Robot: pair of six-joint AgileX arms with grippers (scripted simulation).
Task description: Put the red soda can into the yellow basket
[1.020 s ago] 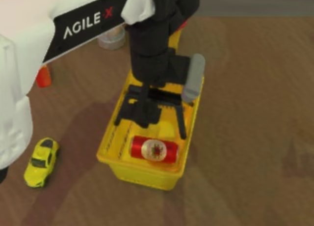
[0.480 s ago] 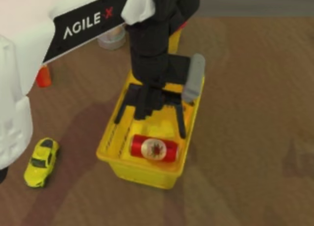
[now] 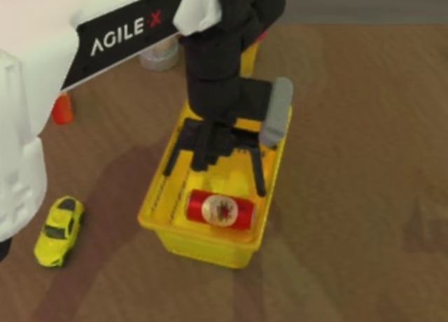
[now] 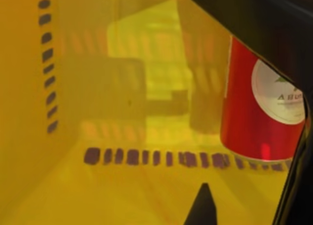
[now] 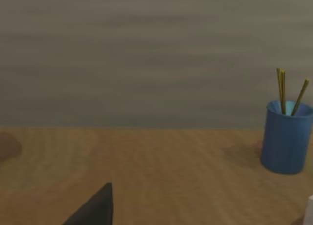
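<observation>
The red soda can [image 3: 220, 210] lies on its side on the floor of the yellow basket [image 3: 203, 246], near the basket's front wall, white label patch facing up. My left gripper [image 3: 213, 180] hangs open just above and behind the can, its two black fingers [image 3: 260, 176] spread wide inside the basket and touching nothing. In the left wrist view the can [image 4: 259, 112] rests free against the slotted yellow wall [image 4: 29, 88]. My left gripper's grey-and-black body hangs over the right rim. My right gripper [image 5: 98, 213] is parked outside the top view.
A yellow toy car [image 3: 59, 229] sits at the front left. A small red-orange carton [image 3: 61, 110] stands at the left and a grey round object [image 3: 159, 54] behind it. A blue cup with pencils [image 5: 286, 137] shows in the right wrist view.
My left gripper has risen a little and drawn back from the can. The can lies still in the basket.
</observation>
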